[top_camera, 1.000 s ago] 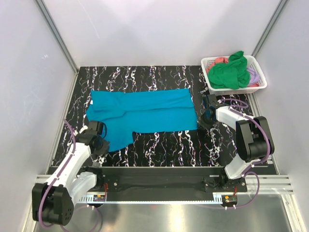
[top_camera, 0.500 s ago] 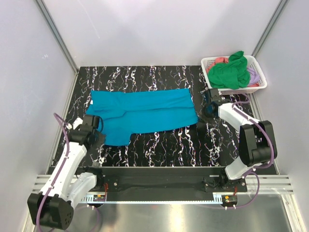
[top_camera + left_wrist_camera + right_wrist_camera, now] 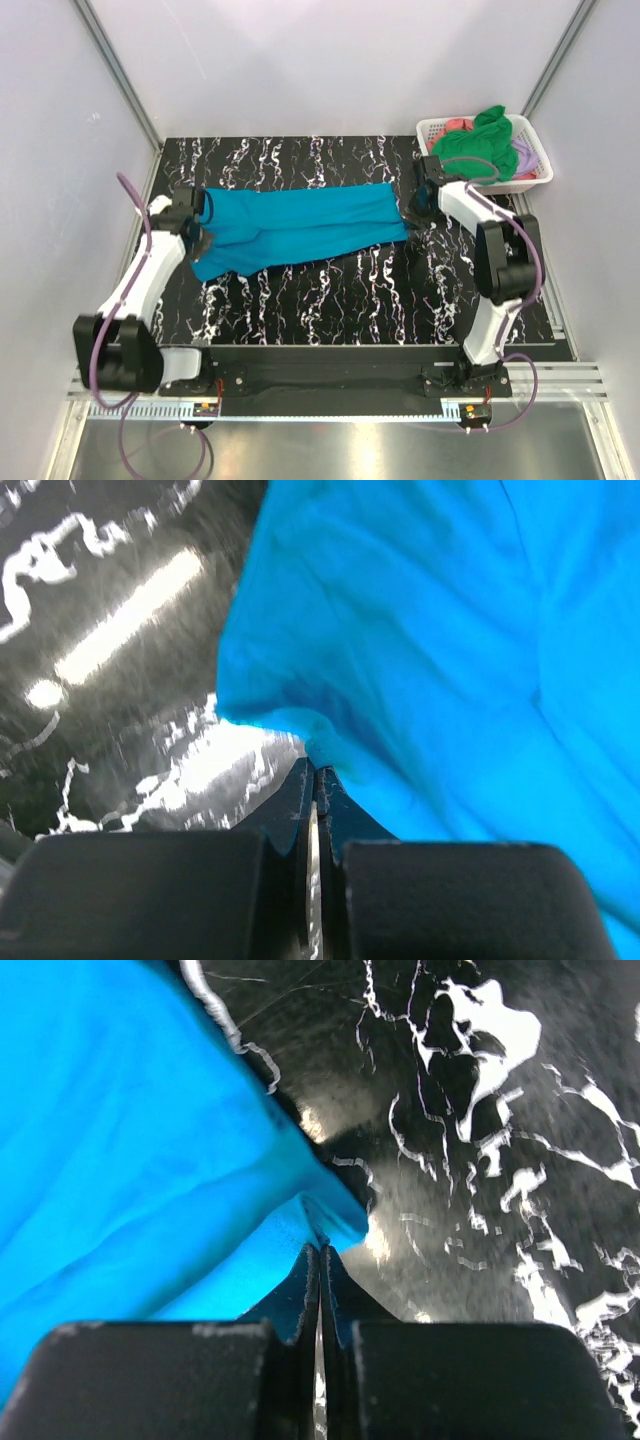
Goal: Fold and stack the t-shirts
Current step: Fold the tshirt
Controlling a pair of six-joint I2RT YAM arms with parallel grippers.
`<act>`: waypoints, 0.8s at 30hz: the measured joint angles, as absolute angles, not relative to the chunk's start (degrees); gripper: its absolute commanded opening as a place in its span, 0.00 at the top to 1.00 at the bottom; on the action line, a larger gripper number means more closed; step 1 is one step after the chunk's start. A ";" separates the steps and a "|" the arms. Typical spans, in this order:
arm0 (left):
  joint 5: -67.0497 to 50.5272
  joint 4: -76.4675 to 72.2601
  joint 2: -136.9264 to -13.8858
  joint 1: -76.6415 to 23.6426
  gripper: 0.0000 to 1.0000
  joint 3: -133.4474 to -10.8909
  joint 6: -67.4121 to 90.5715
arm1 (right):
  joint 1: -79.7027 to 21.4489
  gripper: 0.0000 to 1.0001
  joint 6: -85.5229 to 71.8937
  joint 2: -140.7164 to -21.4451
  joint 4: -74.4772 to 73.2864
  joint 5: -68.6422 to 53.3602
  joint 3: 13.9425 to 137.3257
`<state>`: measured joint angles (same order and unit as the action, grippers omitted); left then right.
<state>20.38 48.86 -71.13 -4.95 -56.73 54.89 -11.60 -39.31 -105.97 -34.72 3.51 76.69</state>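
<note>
A white lattice basket [image 3: 541, 171] sits in the far right corner of the black, white-veined tabletop [image 3: 350, 290]. In it a bright green t-shirt [image 3: 480, 146] is heaped on top, with a coral-pink t-shirt [image 3: 457, 124] showing at the far edge and a lilac t-shirt [image 3: 524, 153] at the right. Plain pale walls [image 3: 300, 60] close in the left, far and right sides. The basket's near left corner is just beside the right arm [image 3: 470, 205], which reaches far across the right side of the tabletop. The left arm [image 3: 150, 275] stretches up along the left edge.

The teal-blue t-shirt [image 3: 300, 222] lies as a long band across the middle of the tabletop, running left to right. A flap hangs towards the near side at its left end.

The left fingers [image 3: 203, 236] are at the shirt's left end. In the left wrist view they are pressed together [image 3: 305, 792] with a fold of the teal cloth caught at their tips, and the cloth bunches up just above the pinch. The right fingers [image 3: 412, 210] are at the shirt's right end, near the basket. In the right wrist view they are pressed together as well [image 3: 311, 1268], pinching the shirt's corner, with bare tabletop to the right of it.
</note>
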 measured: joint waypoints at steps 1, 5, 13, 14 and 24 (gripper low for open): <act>20.27 48.45 -72.88 -3.73 1.00 -57.63 54.24 | -11.57 1.00 -38.96 -107.68 -35.46 3.40 77.87; 19.59 47.13 -79.70 1.37 1.00 -61.65 51.44 | -11.57 1.00 -37.39 -113.30 -38.57 3.40 83.09; 15.99 45.58 -95.64 5.06 1.00 -75.96 45.60 | -11.55 1.00 -35.94 -120.11 -42.04 2.81 91.72; 15.03 45.34 -98.02 5.17 1.00 -77.76 44.71 | -11.55 1.00 -35.88 -120.62 -42.28 2.68 91.96; 11.99 48.49 -109.91 5.45 1.00 -85.91 39.29 | -11.44 1.00 -35.11 -123.35 -44.58 2.39 96.82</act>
